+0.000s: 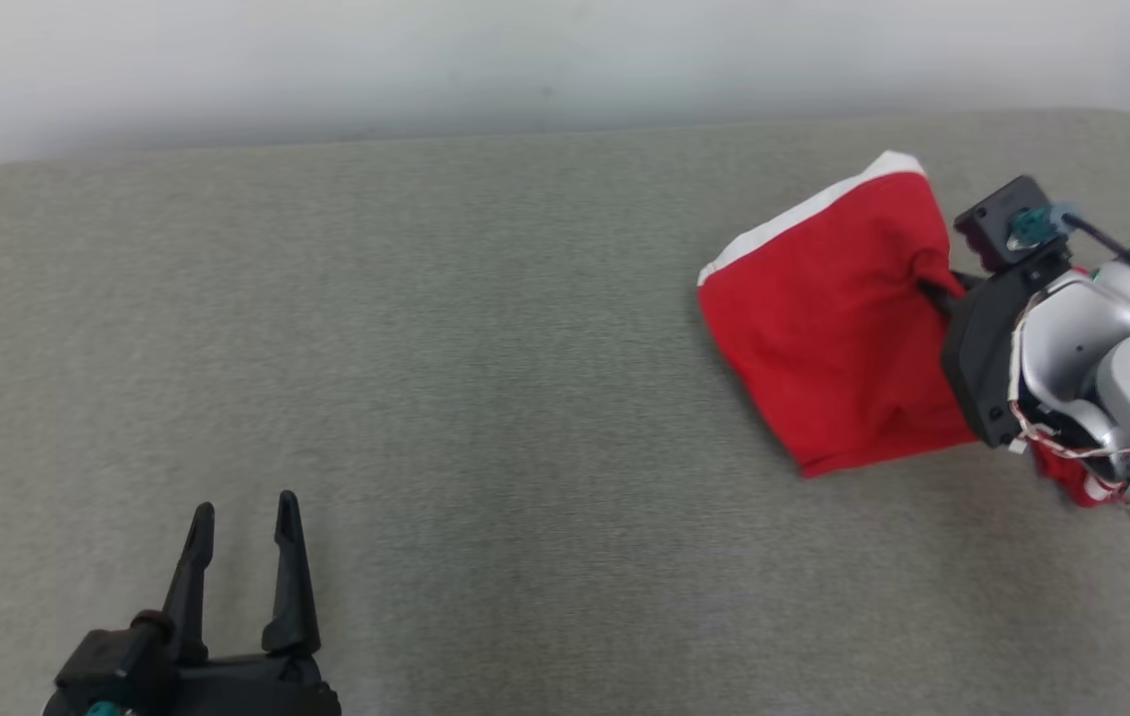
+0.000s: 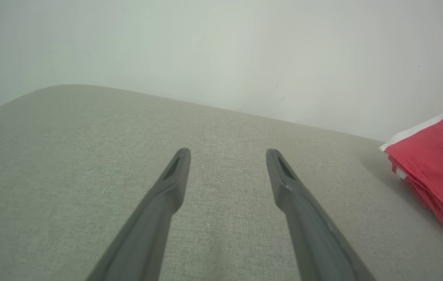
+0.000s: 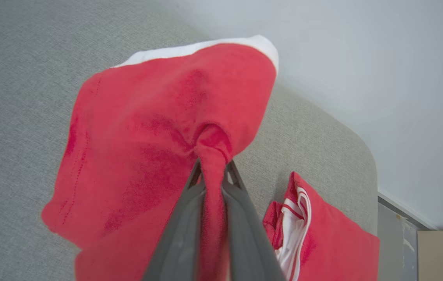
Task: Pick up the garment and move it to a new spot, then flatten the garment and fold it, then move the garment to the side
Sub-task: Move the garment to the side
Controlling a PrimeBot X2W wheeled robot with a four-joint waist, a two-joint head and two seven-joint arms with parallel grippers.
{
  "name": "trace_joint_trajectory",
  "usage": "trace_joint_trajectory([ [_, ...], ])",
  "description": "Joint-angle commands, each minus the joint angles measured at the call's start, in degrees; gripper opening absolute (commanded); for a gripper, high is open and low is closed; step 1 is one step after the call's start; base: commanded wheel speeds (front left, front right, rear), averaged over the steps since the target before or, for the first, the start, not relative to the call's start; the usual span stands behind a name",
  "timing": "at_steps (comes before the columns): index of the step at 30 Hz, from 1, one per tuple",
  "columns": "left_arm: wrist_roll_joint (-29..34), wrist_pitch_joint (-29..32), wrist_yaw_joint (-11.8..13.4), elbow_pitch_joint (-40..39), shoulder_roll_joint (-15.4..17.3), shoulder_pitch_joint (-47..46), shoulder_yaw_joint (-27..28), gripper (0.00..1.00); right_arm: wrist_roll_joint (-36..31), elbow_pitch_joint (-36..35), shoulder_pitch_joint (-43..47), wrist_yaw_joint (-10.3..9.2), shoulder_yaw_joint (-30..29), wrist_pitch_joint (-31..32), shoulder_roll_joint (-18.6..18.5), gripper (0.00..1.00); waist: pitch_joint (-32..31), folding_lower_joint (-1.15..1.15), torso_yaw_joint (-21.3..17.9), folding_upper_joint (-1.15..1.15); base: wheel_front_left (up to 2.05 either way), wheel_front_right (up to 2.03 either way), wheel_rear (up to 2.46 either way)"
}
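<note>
Nearest, at the lower left of the head view, the left tool hangs over the bare grey desk, its two dark fingers spread apart with nothing between them. Farther off, on the desk's right side, lies one red garment with a white edge. The right tool is clamped on a pinched fold of it, lifting that part. A red-and-white bunch lies beside it; I cannot tell if it is the same garment. Beyond stands one pale wall.
</note>
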Motion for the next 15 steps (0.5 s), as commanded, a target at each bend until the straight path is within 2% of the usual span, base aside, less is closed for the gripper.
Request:
trace_joint_trajectory([
  [1, 0.95, 0.00, -0.29, -0.32, 0.10, -0.74, 0.49, 1.00, 0.53, -0.50, -1.06, -0.19, 0.46, -0.20, -0.91, 0.00, 1.45, 0.00, -5.88, -0.01, 0.00, 0.00, 0.00],
  [8, 3.17, 0.00, -2.38, -0.29, 0.08, -3.01, 1.42, 1.00, -1.35, 0.45, -4.83, -0.19, 3.47, -3.37, -4.27, 0.00, 4.68, 0.00, -11.76, -0.01, 0.00, 0.00, 0.00],
  [15, 5.18, -0.01, -3.88, -0.16, 0.11, -5.10, 0.82, 1.00, -1.81, 9.09, -5.36, -0.19, -0.15, -8.97, -3.56, 0.00, 7.35, 0.00, -13.70, -0.01, 0.00, 0.00, 0.00],
])
